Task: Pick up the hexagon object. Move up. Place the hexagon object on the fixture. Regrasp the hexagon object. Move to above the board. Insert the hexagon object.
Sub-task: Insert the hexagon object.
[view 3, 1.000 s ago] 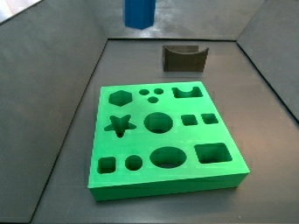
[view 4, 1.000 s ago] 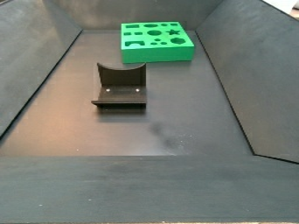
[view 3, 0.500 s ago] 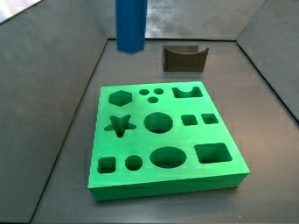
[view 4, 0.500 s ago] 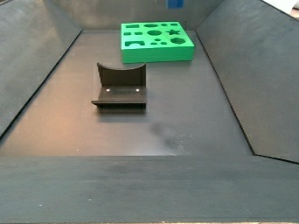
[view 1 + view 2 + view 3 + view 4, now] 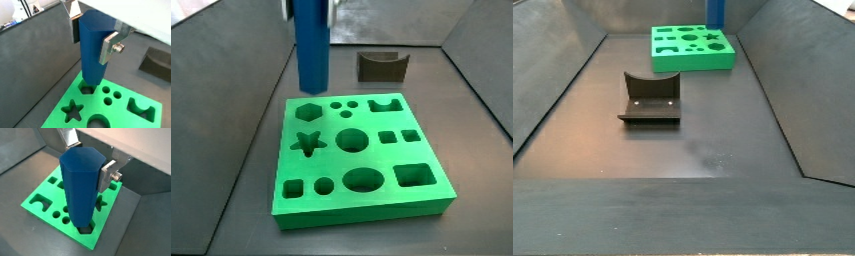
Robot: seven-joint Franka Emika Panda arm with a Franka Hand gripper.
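The gripper (image 5: 93, 37), with its flat silver fingers (image 5: 109, 47) and dark pads, is clamped on the upper part of the plain matte blue prism with a hexagonal cross-section (image 5: 92, 50), holding it upright above the large bright green rectangular board with many shaped holes (image 5: 143, 122). In both wrist views the prism's lower end hovers above the small hexagonal hole (image 5: 85, 229) at one corner of the board (image 5: 50, 193); it has not entered yet. In a side view the blue prism (image 5: 310, 45) stands vertically over the board's far left corner, its tip still above the board (image 5: 385, 205) surface beside a row of small round holes. In a side view only a short piece of the prism (image 5: 716, 12) shows at the picture's upper edge, above the board (image 5: 694, 58), which lies toward the far end of the dark grey floor (image 5: 714, 150). The small dark olive-brown fixture with a curved notch (image 5: 649, 98) stands well apart from the board, nearer the middle of the floor; it also shows beyond the board (image 5: 381, 66). No brand, label or readable writing is visible on any of these things.
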